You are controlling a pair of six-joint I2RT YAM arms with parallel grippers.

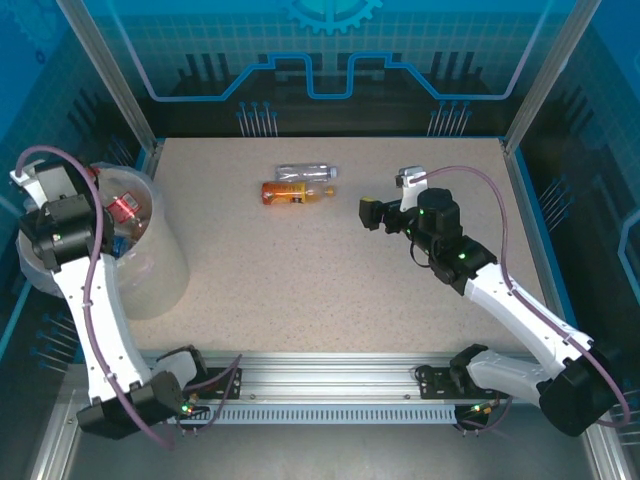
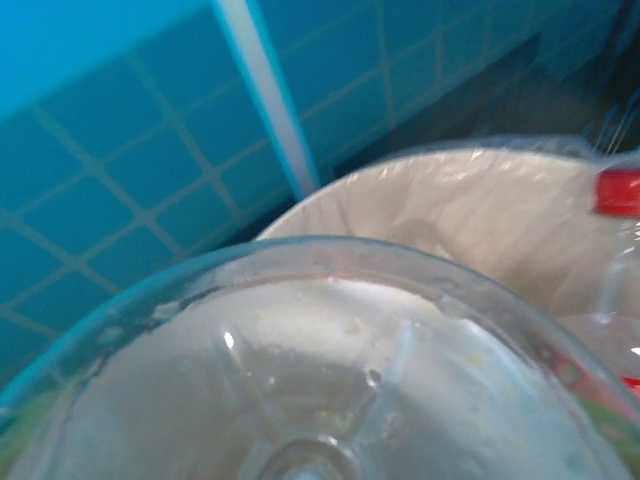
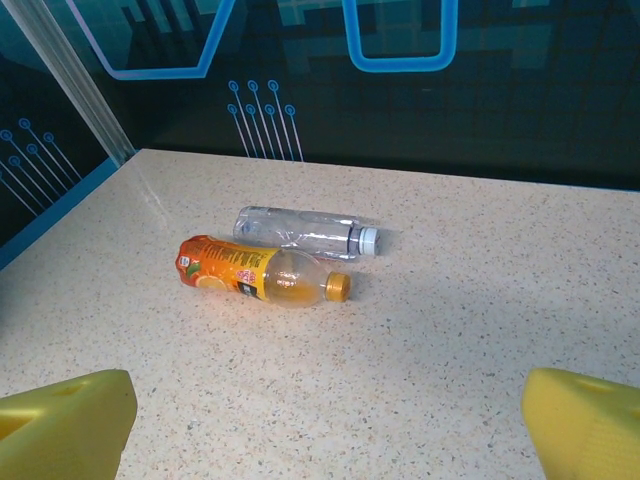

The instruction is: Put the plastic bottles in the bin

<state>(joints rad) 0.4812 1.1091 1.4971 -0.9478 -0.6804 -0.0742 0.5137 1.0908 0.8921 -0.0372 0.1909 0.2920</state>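
Top external: two bottles lie on the table, nearer the right arm

At far left the left arm (image 1: 92, 300) rises from its base and bends over the bin (image 1: 165, 265), with the left gripper (image 1: 97, 205) above the opening. Left wrist view has the base of a clear bottle (image 2: 320, 390) pressed close to the lens, with the bin's lined wall (image 2: 470, 210) and a red cap (image 2: 618, 192) behind it. The fingers are hidden, so it cannot be told whether they grip that bottle or have let go.

At mid-table toward the back, well apart from the bin, the clear bottle (image 1: 306, 172) and the orange bottle (image 1: 297, 192) lie side by side, just touching or nearly so. Their long axes run left to right and their caps point right.

On the right, the right gripper (image 1: 372, 213) hovers high over the table, pointing left, and is much the nearer arm. Its wrist view has both bottles ahead and a little left of centre: the orange one (image 3: 262, 272) is nearer and the clear one (image 3: 305, 231) is behind, both lying across the view. The yellow fingers (image 3: 60, 425) stand wide apart and empty, so the move likely calls for a reach forward and left.
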